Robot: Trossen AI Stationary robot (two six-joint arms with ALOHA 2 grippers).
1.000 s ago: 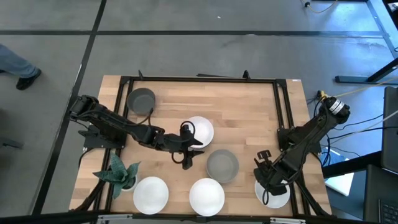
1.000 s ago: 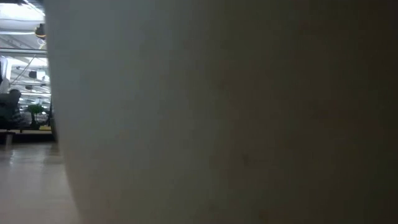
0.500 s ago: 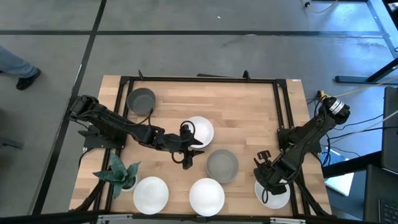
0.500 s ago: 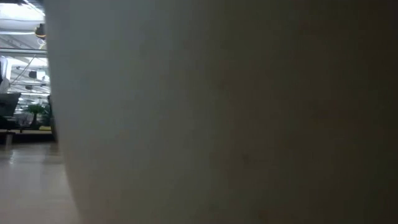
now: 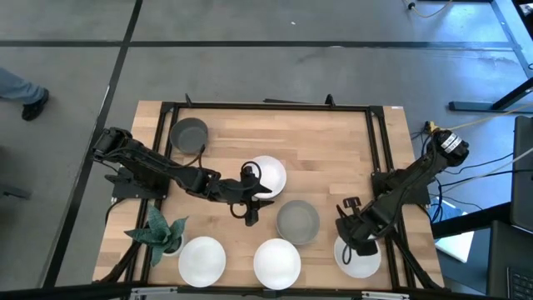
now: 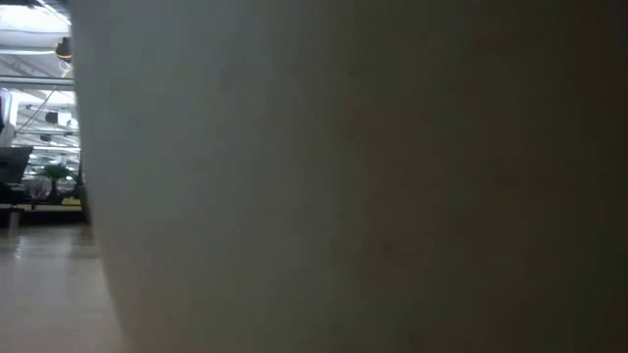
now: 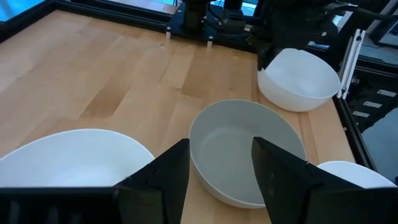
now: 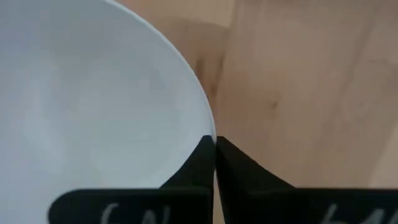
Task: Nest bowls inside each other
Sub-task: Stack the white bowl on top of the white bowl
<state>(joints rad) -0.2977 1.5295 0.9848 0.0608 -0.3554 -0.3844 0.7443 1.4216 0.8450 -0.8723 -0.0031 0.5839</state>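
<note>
Surface: a pale wooden table (image 5: pixel 333 142) inside a black frame is seen from above, on a grey floor; the low view is blocked by a pale surface close to its lens.
Held bowl: a plain round white bowl (image 5: pixel 358 258) at the table's near right corner is pinched at its rim by the right gripper (image 5: pixel 351 240); in the right wrist view the two dark fingers are closed together on the thin white edge (image 8: pixel 208 134). In the left wrist view it still rests on the wood.
Nearest neighbour: a round grey bowl (image 5: pixel 297 222) sits just to the left of the held one, empty.
Other bowls: a white bowl (image 5: pixel 267 175) at the centre, two white bowls (image 5: pixel 201 260) (image 5: pixel 276 262) along the near edge, and a darker grey bowl (image 5: pixel 189 133) at the far left; each looks empty and stands apart.
Left arm: the left gripper (image 5: pixel 253 206) hangs between the centre white bowl and the grey bowl, jaws apart, nothing between them.
Progress: no bowl is seen inside another; judged as the first nesting under way, all the rest left.
Bystander item: a small green spiky-leaved plant (image 5: pixel 158 230) stands at the near left.
</note>
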